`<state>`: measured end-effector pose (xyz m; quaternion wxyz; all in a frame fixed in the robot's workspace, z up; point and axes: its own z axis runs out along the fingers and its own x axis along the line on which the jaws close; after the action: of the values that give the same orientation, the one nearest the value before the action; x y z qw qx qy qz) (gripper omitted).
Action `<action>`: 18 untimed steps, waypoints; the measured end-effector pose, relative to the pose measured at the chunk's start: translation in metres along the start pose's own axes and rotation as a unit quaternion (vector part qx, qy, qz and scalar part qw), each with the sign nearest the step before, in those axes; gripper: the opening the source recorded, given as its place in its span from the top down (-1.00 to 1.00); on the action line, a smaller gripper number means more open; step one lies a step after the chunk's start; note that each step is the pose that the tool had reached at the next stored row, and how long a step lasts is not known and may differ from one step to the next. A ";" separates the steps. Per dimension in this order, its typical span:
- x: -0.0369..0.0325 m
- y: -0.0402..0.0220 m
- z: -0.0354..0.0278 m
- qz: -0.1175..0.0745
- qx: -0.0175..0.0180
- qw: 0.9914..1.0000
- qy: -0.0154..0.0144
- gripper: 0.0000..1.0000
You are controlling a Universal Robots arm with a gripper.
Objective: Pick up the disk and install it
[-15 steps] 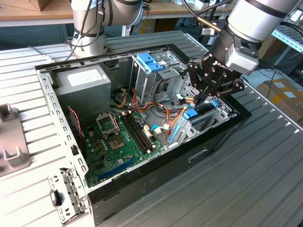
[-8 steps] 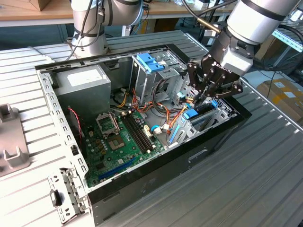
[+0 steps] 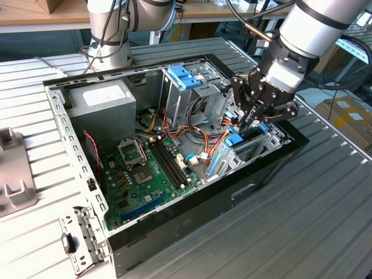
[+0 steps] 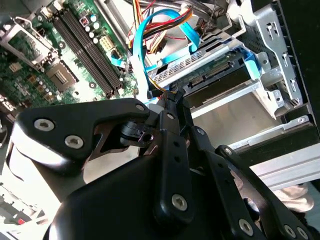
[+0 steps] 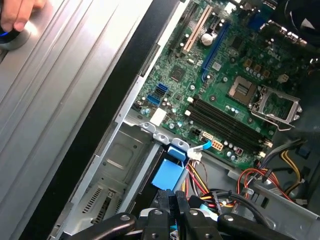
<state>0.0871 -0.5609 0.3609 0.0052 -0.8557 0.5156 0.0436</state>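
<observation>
The disk lies inside the drive bay at the case's end on the exterior view's right. It shows silver-grey metal, a connector edge and its bright blue carrier. The disk's blue end also faces the first wrist view. My gripper reaches down into that bay from the upper right. Its thin black fingers stand shut together in both wrist views, tips right at the disk's blue end. Whether they pinch the carrier is hidden.
The open computer case lies on a ribbed metal table. Its green motherboard, grey power supply and a cage with a blue latch are in view. Cables crowd the bay. A second arm stands behind. A person's hand rests on the table.
</observation>
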 end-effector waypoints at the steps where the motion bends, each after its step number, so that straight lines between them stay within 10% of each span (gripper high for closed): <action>1: 0.0002 -0.0004 0.0001 0.005 0.000 1.000 0.000 0.65; 18: 0.0041 -0.0074 0.0030 0.084 0.007 0.996 -0.003 0.65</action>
<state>0.0953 -0.5609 0.3573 0.0088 -0.8092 0.5860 0.0429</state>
